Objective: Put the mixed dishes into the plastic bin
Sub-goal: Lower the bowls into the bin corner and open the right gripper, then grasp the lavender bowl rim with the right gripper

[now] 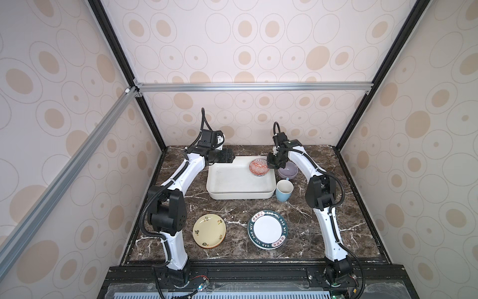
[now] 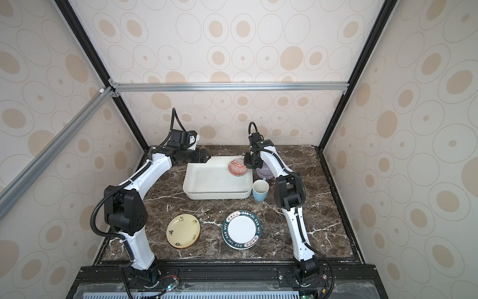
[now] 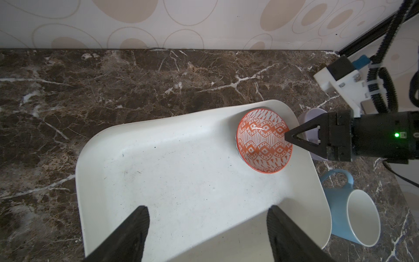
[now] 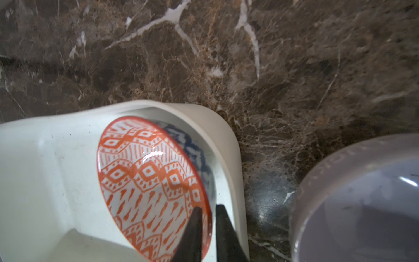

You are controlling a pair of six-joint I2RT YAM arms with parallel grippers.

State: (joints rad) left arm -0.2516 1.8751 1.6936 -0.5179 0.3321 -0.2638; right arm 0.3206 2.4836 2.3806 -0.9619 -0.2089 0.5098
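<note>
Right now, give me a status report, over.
Left gripper open, empty, over bin. Right gripper astride red bowl rim, grip unclear; bowl tilted in bin corner. Lilac bowl close beside it.

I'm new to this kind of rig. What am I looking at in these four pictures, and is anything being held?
Two white robot arms stand at a marble table. Two pictures look down from overhead; the other two come from a camera on each arm's wrist. The red-patterned bowl leans tilted in the far right corner of the white bin. The right arm's fingers sit either side of its rim; whether they grip it, I cannot tell. The left arm's fingers stand wide apart over the bin, holding nothing. Outside the bin sit a lilac bowl, a blue mug, a yellow plate and a green-rimmed plate.
</note>
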